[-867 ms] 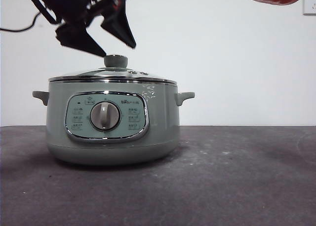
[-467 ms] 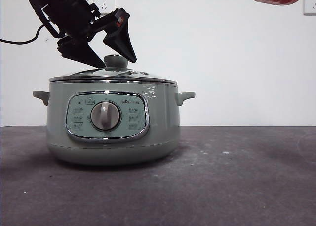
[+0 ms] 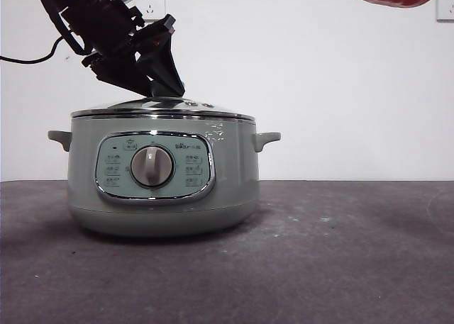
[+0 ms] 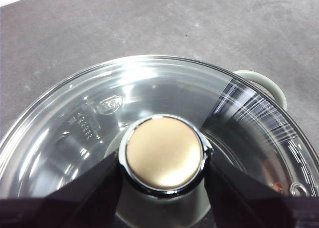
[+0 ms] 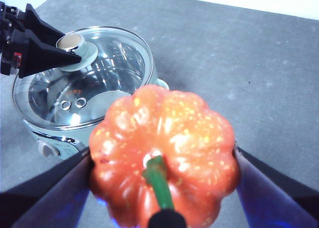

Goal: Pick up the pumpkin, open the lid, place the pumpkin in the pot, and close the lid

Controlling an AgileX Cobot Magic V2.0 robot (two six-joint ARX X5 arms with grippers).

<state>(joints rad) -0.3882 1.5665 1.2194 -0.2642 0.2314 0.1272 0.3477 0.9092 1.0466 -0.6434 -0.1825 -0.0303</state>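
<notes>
- Two grippers at work; the left gripper point(image 3: 162, 90) sits atop the pot point(image 3: 162, 179), jaws clamped on the knob point(image 4: 163, 153) of the lid point(image 3: 162, 110), which rests on the pot
- the right gripper point(image 5: 162, 160) grasps the pumpkin point(image 5: 162, 160), held high, well right of the pot

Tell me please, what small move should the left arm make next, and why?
Probably lift straight up. The left gripper has its jaws closed on the knob of the lid, which sits on the pot, while the right gripper holds the pumpkin waiting in the air.
</notes>
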